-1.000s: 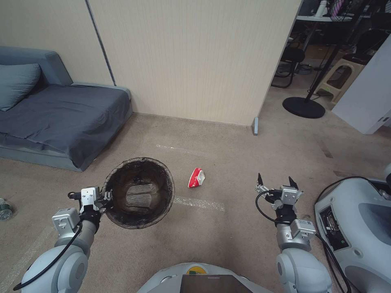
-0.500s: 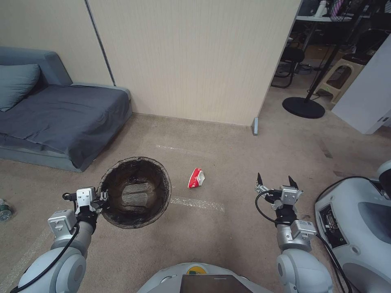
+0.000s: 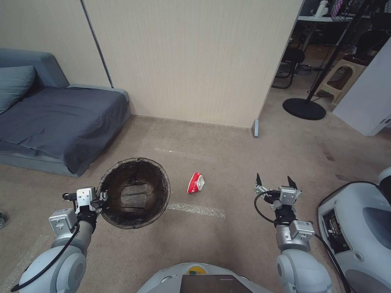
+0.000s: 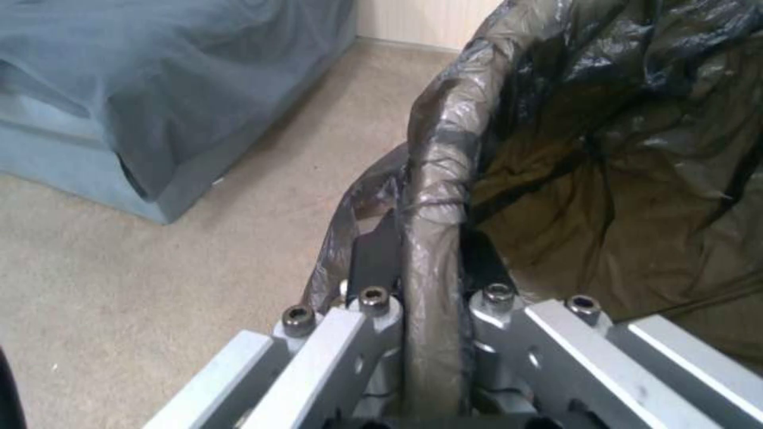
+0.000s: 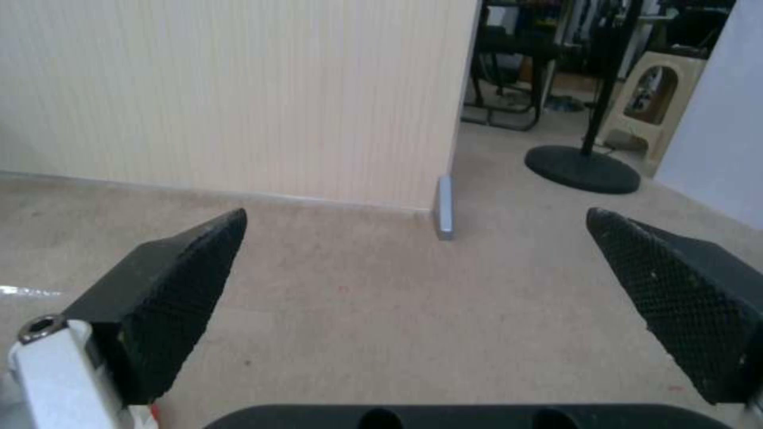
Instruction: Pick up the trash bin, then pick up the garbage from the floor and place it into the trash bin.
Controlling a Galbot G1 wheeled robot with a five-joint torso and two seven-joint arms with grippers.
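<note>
1. Left claw (image 3: 104, 198) is clamped on the rim of the small round white plastic trash bin with a dark wrinkled bag liner (image 3: 134, 193). It holds the bin up off the floor, in front of the robot on its left side.
2. From the left wrist, the two dark fingers (image 4: 374, 253) squeeze the bag-covered rim (image 4: 433, 196) between them, one on each side.
3. Right claw (image 3: 274, 181) hangs over the tan carpet floor (image 3: 228, 158) on the robot's right, with its two black fingertips (image 5: 171, 277) spread wide apart and nothing between them.
4. One small red-and-white wrapper (image 3: 196, 182) lies on the carpet between the two claws. It is just beside the bin and well apart from the right claw.
5. Off to the left stands a grey-blue sofa (image 3: 53, 118).
</note>
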